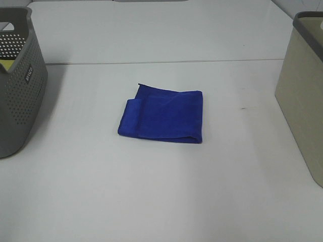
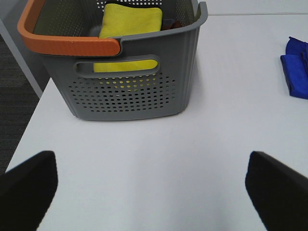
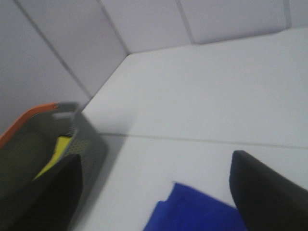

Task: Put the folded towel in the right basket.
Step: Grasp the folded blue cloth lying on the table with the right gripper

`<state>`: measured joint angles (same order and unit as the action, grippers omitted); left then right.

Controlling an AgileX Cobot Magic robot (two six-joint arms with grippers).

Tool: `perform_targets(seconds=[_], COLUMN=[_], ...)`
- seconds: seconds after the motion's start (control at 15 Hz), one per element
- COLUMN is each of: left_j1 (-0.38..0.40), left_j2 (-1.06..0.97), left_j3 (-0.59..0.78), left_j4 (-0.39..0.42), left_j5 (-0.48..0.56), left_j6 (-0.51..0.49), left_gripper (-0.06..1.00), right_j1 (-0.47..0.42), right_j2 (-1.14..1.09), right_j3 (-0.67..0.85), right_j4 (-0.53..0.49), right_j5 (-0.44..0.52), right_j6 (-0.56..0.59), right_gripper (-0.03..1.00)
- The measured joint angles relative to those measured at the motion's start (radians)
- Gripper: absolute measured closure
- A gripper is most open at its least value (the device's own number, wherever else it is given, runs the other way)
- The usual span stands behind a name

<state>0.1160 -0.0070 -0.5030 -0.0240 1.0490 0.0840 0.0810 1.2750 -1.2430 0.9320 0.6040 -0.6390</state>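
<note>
The white table (image 1: 151, 201) fills the exterior high frame. At its right edge stands the beige right basket (image 1: 303, 101), and at the upper left a grey perforated basket (image 1: 20, 101). The folded blue towel (image 1: 164, 117) lies flat mid-frame, well apart from both. The left gripper (image 2: 154, 190) and right gripper (image 3: 156, 192) gape wide, holding nothing (a yellow cloth (image 2: 132, 21) sits in the grey basket). I judge nothing done yet: grasp, carry and drop are all to come.

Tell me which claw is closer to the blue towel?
Left, probably. The left gripper is nearer the blue towel; the right gripper sits higher up, with the towel farther off.
</note>
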Motion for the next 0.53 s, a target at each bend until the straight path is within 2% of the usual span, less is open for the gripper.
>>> perform_targets(seconds=[0.2, 0.27, 0.33, 0.53], left_j1=[0.000, 0.000, 0.000, 0.000], left_j2=[0.000, 0.000, 0.000, 0.000], left_j3=[0.000, 0.000, 0.000, 0.000], left_j4=[0.000, 0.000, 0.000, 0.000], left_j5=[0.000, 0.000, 0.000, 0.000], left_j6=[0.000, 0.000, 0.000, 0.000], left_gripper=[-0.05, -0.05, -0.05, -0.05], right_j1=[0.021, 0.054, 0.139, 0.194], right_j2=[0.273, 0.345, 0.475, 0.649], right_j3=[-0.116, -0.140, -0.167, -0.176], right_j4=[0.259, 0.290, 0.279, 0.259], right_j5=[0.268, 0.305, 0.307, 0.307], right_j6=[-0.100, -0.135, -0.183, -0.159], right_gripper=[0.16, 0.16, 0.16, 0.16])
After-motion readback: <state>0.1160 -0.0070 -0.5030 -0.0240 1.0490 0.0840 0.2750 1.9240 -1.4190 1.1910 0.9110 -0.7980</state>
